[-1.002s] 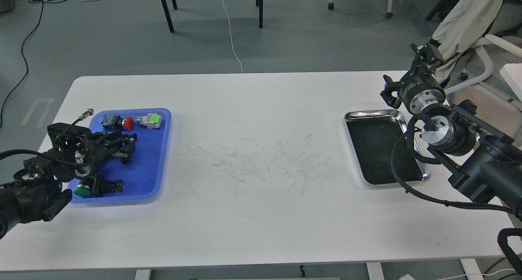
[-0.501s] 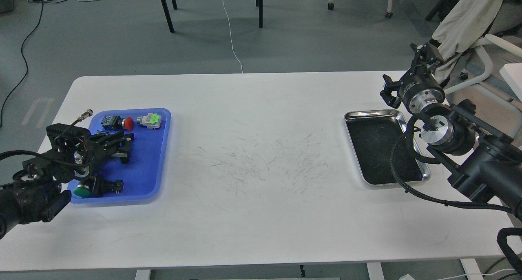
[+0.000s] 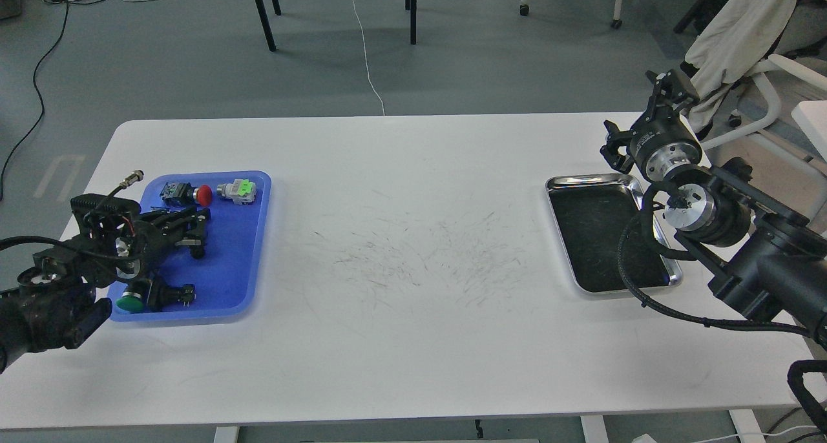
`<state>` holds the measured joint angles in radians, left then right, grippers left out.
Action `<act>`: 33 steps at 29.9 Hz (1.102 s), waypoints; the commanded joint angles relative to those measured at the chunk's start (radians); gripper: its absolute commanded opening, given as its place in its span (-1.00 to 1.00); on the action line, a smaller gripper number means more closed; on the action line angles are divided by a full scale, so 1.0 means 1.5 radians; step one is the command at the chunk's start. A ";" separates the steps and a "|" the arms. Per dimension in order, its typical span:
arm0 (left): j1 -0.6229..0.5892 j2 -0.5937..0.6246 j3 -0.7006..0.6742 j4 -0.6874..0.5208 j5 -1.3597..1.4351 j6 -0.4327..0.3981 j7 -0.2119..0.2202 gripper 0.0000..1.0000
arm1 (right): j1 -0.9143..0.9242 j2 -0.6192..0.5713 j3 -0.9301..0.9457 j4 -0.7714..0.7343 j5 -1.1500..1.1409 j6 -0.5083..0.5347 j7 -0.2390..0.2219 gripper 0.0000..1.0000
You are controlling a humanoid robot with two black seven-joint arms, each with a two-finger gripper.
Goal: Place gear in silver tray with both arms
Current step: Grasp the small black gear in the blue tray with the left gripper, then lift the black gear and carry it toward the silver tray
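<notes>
**Small hard parts waiting in the blue tray, silver tray empty**

While the left pincer point(image 3: 194, 233) is hovering low over the blue plastic tray point(image 3: 239, 281), none of the gear has reached the silver tray point(image 3: 594, 182) yet, which is sitting bare on the right side of the white worktop point(image 3: 413, 339). The gear is lying in the blue tray: a red push button point(image 3: 192, 194) and a grey switch block with a green tab point(image 3: 238, 190) along the far edge, a green push button point(image 3: 145, 299) at the near corner.

These parts are looking rigid, compact and fairly light, built of metal and hard plastic, so I am judging that nothing will crush or bend under a firm squeeze. The rounded button caps are probably going to be slippery; the squarer dark bodies behind them are offering flatter faces and seem the better place to close on. The polished steel tray is likely to let a dropped part skid or bounce, so a low release would be wiser.

The left pincer's fingers are pointing rightward across the tray, dark against dark, and I cannot tell whether they are spread or closed, or whether anything is sitting between them. Its body is hiding the tray's left side, so further parts may be lying underneath. The right pincer point(image 3: 669, 84) is hanging above the worktop's far right edge, beyond the silver tray, its fingers spread wide open. The right arm's wrist is covering the silver tray's right rim.
</notes>
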<state>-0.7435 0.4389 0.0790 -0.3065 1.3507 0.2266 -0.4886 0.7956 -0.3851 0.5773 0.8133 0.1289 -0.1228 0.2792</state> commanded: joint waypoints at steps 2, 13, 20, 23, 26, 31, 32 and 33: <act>0.001 0.001 0.005 -0.001 -0.018 -0.001 0.000 -0.78 | -0.001 0.000 0.000 0.000 0.000 0.000 0.000 0.99; -0.006 0.059 -0.009 -0.079 -0.081 -0.007 0.000 -0.86 | -0.005 -0.001 0.000 -0.001 -0.001 0.000 0.000 0.99; -0.031 0.128 -0.020 -0.184 -0.111 -0.019 0.000 -0.92 | -0.004 0.000 0.000 -0.001 -0.009 0.000 0.000 0.99; -0.048 0.174 -0.020 -0.257 -0.113 -0.019 0.000 -0.94 | -0.004 -0.001 0.000 -0.001 -0.009 0.000 0.000 0.99; -0.061 0.197 -0.017 -0.313 -0.104 -0.016 0.000 -0.96 | -0.004 -0.002 0.000 -0.001 -0.009 0.000 0.000 0.99; -0.088 0.220 -0.013 -0.367 -0.041 -0.018 0.000 -0.97 | -0.002 -0.003 -0.001 -0.001 -0.009 0.000 -0.001 0.99; -0.092 0.221 -0.013 -0.378 -0.021 -0.018 0.000 -0.97 | -0.002 -0.003 -0.001 -0.001 -0.009 0.000 -0.001 0.99; -0.098 0.220 -0.013 -0.387 -0.001 -0.019 0.000 -0.97 | -0.001 -0.006 -0.001 -0.001 -0.010 0.000 -0.001 0.99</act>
<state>-0.8713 0.7651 0.0589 -0.8463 1.2731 0.2020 -0.4887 0.7922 -0.3890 0.5755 0.8114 0.1151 -0.1228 0.2792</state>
